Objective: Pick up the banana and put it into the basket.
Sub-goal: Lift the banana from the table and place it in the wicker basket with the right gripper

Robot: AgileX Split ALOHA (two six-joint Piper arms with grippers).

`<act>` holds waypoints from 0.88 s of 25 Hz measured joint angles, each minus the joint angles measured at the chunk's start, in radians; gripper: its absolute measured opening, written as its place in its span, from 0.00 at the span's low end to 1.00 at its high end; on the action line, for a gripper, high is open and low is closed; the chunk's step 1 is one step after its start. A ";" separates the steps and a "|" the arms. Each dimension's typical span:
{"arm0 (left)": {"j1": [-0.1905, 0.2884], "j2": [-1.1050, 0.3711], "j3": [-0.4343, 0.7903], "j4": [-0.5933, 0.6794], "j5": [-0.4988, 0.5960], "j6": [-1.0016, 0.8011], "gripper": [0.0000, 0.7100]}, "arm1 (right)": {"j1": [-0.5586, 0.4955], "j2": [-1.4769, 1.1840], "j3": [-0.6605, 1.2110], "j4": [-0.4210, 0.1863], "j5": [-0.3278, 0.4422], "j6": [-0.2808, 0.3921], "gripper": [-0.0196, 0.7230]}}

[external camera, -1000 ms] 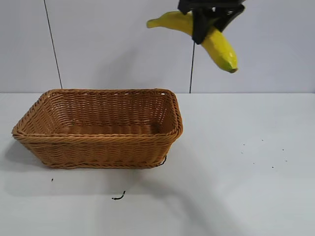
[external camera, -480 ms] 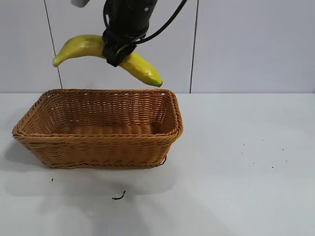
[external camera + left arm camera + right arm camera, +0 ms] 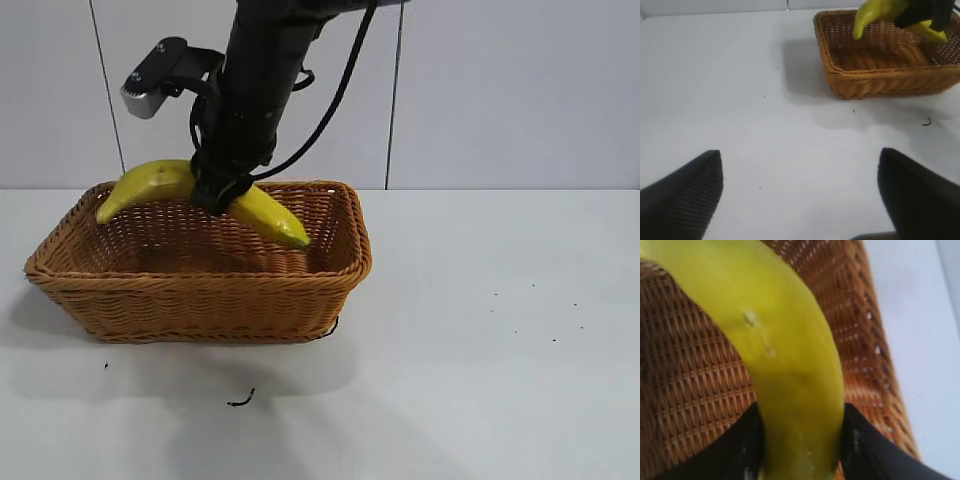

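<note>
The right gripper holds the banana clamped at mid-length between its jaws, low over the wicker basket, with the fruit's greenish tip dipping below the braided rim toward 4 o'clock and its stem end over the basket within the rim toward 9 o'clock. The placing step is in hand: the banana hangs partly inside the basket but is not yet set down. The next move looks to call for a short descent and a release. The left gripper waits parked over the white tabletop, jaws spread wide apart, empty.
</note>
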 joint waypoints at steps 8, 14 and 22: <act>0.000 0.000 0.000 0.000 0.000 0.000 0.89 | 0.000 0.000 0.000 0.001 0.008 0.008 0.46; 0.000 0.000 0.000 0.000 0.000 0.000 0.89 | 0.000 -0.026 0.000 0.004 0.008 0.023 0.85; 0.000 0.000 0.000 0.000 0.000 0.000 0.89 | -0.001 -0.146 -0.001 -0.035 0.038 0.086 0.87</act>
